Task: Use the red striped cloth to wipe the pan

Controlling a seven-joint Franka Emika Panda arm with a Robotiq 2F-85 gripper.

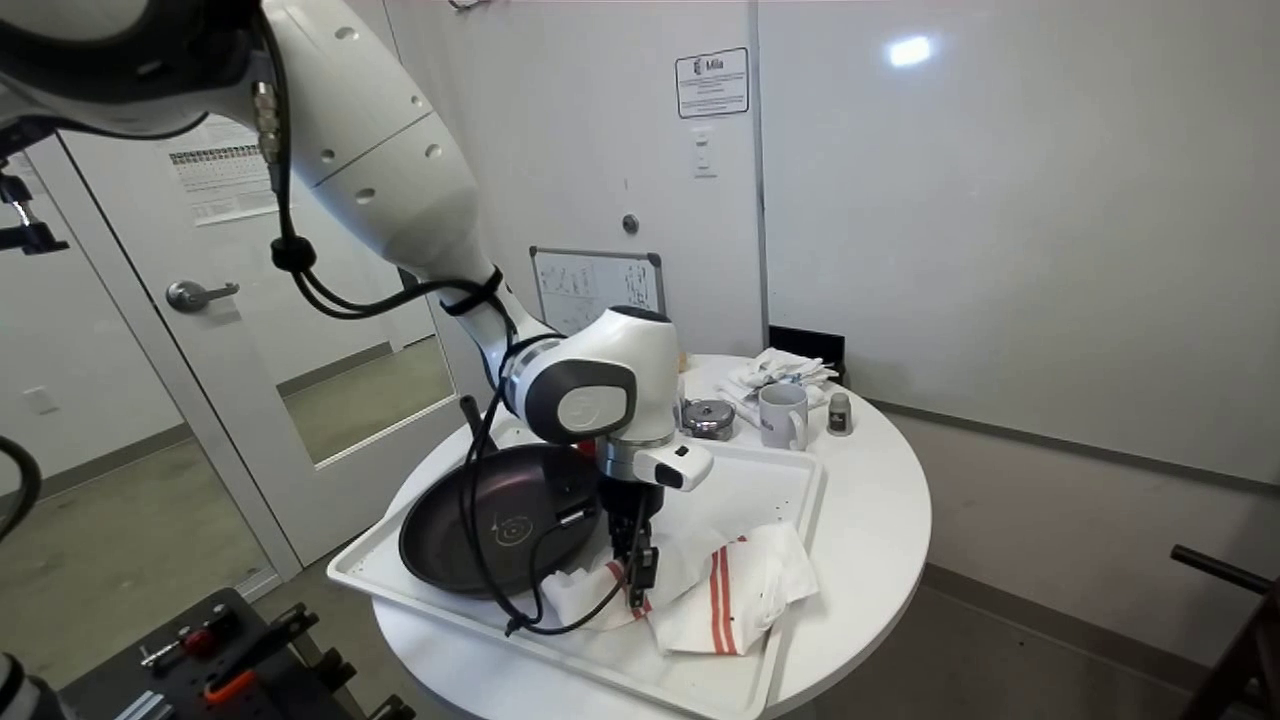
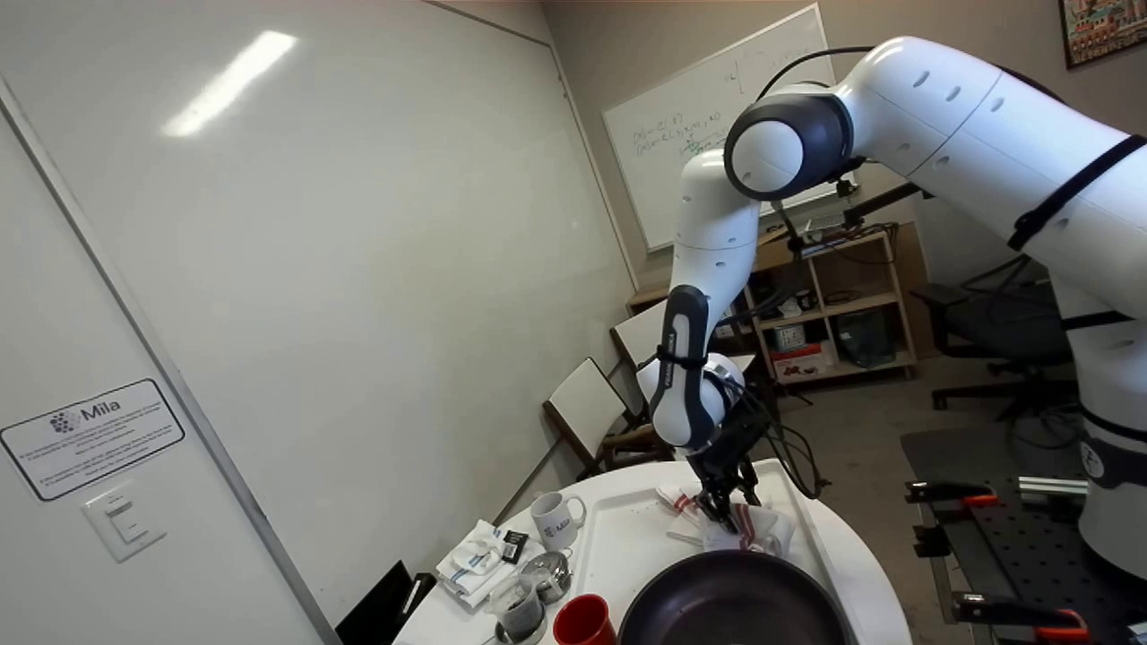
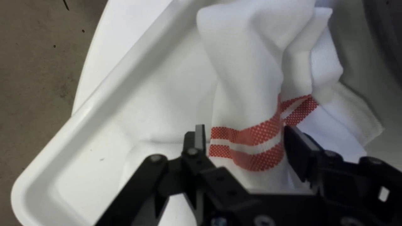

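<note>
On the tray [image 1: 750, 490], near the pan [image 1: 508, 518], the red striped cloth [image 3: 248, 88] sat within my spread gripper [image 3: 245, 136], unclamped; I figured closing could snag the adjoining folded cloth [image 1: 750, 595] too.

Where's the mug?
In an exterior view, the white mug stands on the round table, right of centre, just outside the tray, between a lidded metal container and a shaker.

bright glare is reflected by the large whiteboard [image 1: 1020, 220] in both exterior views; in the wrist view, black fingers [image 3: 298, 150] are blurred and the tray [image 3: 97, 99] is softly shadowed inside its rim.
</note>
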